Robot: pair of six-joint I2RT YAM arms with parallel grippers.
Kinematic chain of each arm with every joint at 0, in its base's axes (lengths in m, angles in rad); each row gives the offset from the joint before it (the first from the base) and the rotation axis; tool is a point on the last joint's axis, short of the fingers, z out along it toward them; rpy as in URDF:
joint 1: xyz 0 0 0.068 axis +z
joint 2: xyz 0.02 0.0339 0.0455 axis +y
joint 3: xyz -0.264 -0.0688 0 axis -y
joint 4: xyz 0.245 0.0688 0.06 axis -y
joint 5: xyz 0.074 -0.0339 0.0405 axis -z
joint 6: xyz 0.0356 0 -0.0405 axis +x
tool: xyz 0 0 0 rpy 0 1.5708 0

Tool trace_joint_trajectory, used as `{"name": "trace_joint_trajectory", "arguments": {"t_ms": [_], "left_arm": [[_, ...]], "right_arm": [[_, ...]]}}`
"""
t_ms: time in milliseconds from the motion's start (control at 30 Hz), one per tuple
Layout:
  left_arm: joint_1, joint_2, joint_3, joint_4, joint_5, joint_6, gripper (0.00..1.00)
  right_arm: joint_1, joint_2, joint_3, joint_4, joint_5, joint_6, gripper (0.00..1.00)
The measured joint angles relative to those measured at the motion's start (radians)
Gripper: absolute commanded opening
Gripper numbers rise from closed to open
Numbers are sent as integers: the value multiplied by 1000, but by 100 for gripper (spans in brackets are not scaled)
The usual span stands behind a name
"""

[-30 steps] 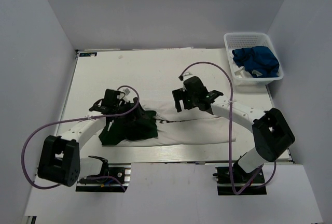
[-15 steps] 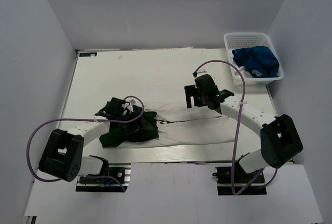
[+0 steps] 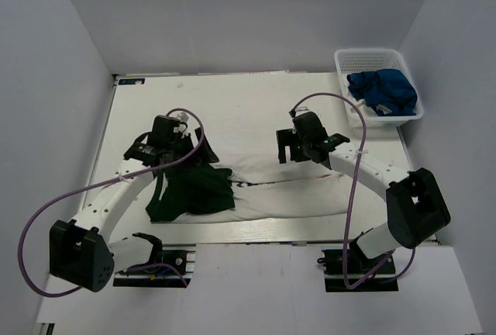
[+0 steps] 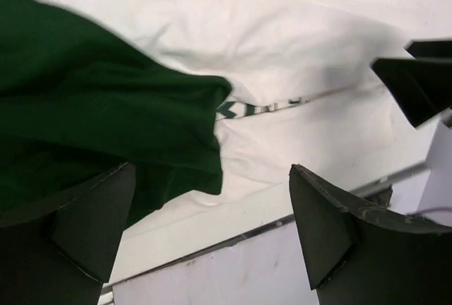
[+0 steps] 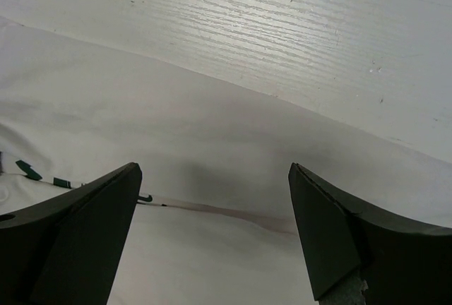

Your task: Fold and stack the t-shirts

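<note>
Shirt [image 3: 287, 194] hugs near table [image 3: 225, 98] edge; left claw [image 4: 212, 169], right claw [image 5: 215, 167] gape above.

White table [image 3: 232, 106] between plain grey walls [image 3: 248, 9]

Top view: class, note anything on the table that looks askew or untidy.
The white shirt lies in a long strip near the front edge of the table, and its dark green sleeve is bunched in a crumpled heap at the left end. A blue shirt sits wadded in the basket.
</note>
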Motion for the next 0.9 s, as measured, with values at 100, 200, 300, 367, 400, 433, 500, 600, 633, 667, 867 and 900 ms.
{"name": "trace_joint_trajectory", "arguments": {"t_ms": [100,200,300,367,400,433,500,600,633,667,867,900], "left_arm": [[5,6,-24,-31,-39,-49,99],[7,47,-127,-47,-39,-101,99],[7,79,-230,-61,-35,-150,99],[7,94,-253,-61,-45,-179,99],[7,108,-252,-52,-52,-189,99],[7,126,-245,-36,-64,-199,99],[7,188,-204,-16,-94,-212,99],[14,375,-32,-27,-146,-206,99],[16,458,60,-38,-167,-195,99],[18,539,155,-52,-185,-179,99],[37,904,645,-159,-204,-106,99],[39,944,708,-179,-192,-100,99]], "right_arm": [[-5,0,-17,3,-10,11,90],[-12,0,-45,-5,-28,21,90],[-25,12,-48,-18,-38,21,90],[-32,20,-54,-18,-47,21,90],[-34,23,-61,-17,-53,20,90],[-37,27,-68,-19,-57,18,90],[-37,51,-74,-23,-66,10,90],[-37,108,-74,-31,-91,-8,90],[-37,125,-74,-31,-100,-13,90],[-37,132,-69,-30,-105,-22,90],[-37,149,-51,-23,-179,-63,90],[-35,150,-49,-23,-184,-68,90]]}}
